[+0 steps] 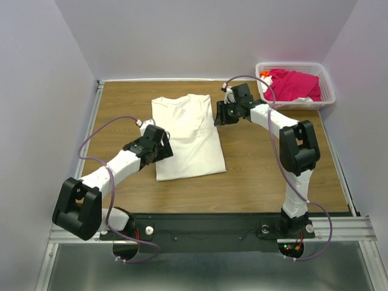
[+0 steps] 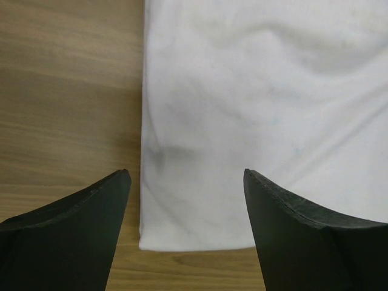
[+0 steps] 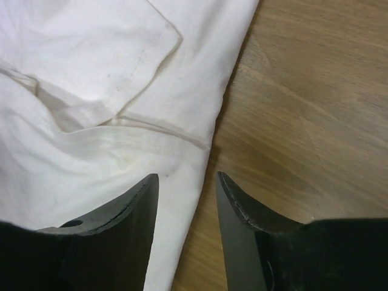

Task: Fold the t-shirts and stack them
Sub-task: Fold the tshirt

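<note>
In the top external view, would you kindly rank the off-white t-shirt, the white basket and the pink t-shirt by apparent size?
Largest: off-white t-shirt.
Then: white basket.
Smallest: pink t-shirt, bunched inside it.

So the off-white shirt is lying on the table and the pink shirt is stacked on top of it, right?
Not quite. The off-white shirt does lie on the table, but the pink shirt sits in the white basket at the far right corner, as the top view shows.
</note>
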Action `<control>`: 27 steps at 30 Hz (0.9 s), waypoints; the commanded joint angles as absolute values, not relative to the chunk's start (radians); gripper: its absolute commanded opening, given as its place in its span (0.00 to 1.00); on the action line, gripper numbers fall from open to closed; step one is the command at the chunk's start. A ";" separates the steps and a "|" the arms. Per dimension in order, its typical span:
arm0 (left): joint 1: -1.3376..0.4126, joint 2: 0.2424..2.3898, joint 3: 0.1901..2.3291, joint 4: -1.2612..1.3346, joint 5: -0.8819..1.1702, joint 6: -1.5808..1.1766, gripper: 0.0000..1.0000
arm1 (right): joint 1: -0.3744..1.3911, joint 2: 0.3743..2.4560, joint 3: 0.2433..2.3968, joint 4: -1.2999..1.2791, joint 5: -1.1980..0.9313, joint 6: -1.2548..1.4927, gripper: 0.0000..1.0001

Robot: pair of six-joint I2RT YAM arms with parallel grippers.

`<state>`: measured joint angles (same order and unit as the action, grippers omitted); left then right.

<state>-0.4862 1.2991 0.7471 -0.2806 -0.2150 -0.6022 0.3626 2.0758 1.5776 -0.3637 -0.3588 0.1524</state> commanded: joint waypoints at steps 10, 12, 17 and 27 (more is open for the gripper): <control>-0.259 1.480 0.939 -0.086 -0.115 -0.393 0.69 | 0.376 1.750 1.309 -0.276 -0.403 0.276 0.49; -0.253 1.515 0.974 -0.081 -0.103 -0.376 0.66 | 0.383 1.717 1.255 -0.267 -0.420 0.287 0.49; -0.241 1.621 1.022 -0.077 -0.086 -0.353 0.64 | 0.393 1.675 1.184 -0.249 -0.440 0.302 0.49; -0.238 1.726 1.084 -0.075 -0.094 -0.322 0.38 | 0.422 1.664 1.105 -0.218 -0.480 0.322 0.49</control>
<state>-0.2405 1.7149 1.0378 -0.0929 -0.0879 -0.3534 0.3988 1.7008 1.1259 -0.2829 -0.4400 0.3050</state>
